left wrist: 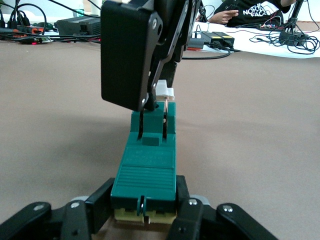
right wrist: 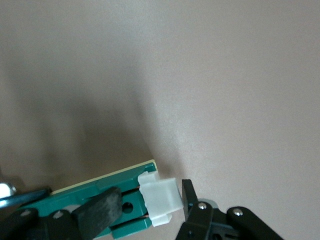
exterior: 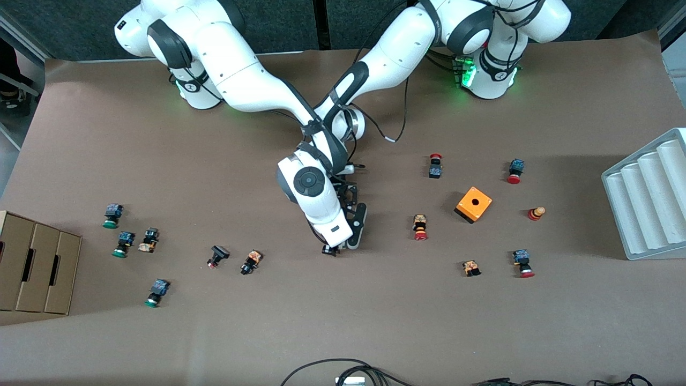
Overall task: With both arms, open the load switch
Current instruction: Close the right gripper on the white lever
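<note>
The green load switch point(left wrist: 147, 170) is held up off the brown table near its middle. In the front view it is almost wholly hidden under the two hands. My left gripper point(left wrist: 145, 200) is shut on one short end of the block, a finger against each side. At the other end my right gripper point(right wrist: 152, 197) comes down from above and straddles the white sliding piece point(right wrist: 160, 200). One finger point(right wrist: 100, 212) lies in the green channel with a gap to the white piece, and the other point(right wrist: 192, 200) stands close beside it. The left point(exterior: 355, 238) gripper is down at the table, the right one a little above it.
An orange cube with a hole point(exterior: 474, 204) and several red-capped push-buttons point(exterior: 420, 227) lie toward the left arm's end. Green-capped ones point(exterior: 112, 215) lie toward the right arm's end. A grey ribbed tray point(exterior: 648, 203) and a cardboard box point(exterior: 37, 268) sit at the table's ends.
</note>
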Action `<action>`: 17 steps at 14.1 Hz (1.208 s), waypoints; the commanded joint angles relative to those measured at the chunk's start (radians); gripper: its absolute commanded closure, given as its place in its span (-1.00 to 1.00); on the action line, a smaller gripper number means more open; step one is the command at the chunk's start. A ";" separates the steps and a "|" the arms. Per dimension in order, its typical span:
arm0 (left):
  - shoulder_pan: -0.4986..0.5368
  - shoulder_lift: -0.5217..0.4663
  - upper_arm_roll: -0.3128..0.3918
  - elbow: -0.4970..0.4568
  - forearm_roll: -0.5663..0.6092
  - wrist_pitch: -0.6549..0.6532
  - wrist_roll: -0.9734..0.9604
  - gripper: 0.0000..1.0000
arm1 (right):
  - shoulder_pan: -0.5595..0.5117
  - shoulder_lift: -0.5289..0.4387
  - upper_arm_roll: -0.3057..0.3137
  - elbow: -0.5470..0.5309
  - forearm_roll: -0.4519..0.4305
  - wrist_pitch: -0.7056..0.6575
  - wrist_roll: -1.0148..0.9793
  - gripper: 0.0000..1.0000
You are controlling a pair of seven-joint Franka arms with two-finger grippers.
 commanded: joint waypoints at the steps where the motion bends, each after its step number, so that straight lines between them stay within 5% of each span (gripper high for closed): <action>1: 0.002 0.029 0.006 0.020 0.007 0.034 -0.014 0.45 | 0.026 -0.007 0.005 0.000 0.043 -0.011 0.010 -0.16; 17: 0.002 0.029 0.006 0.020 0.007 0.034 -0.014 0.45 | 0.022 -0.039 0.011 -0.010 0.041 -0.067 0.010 -0.16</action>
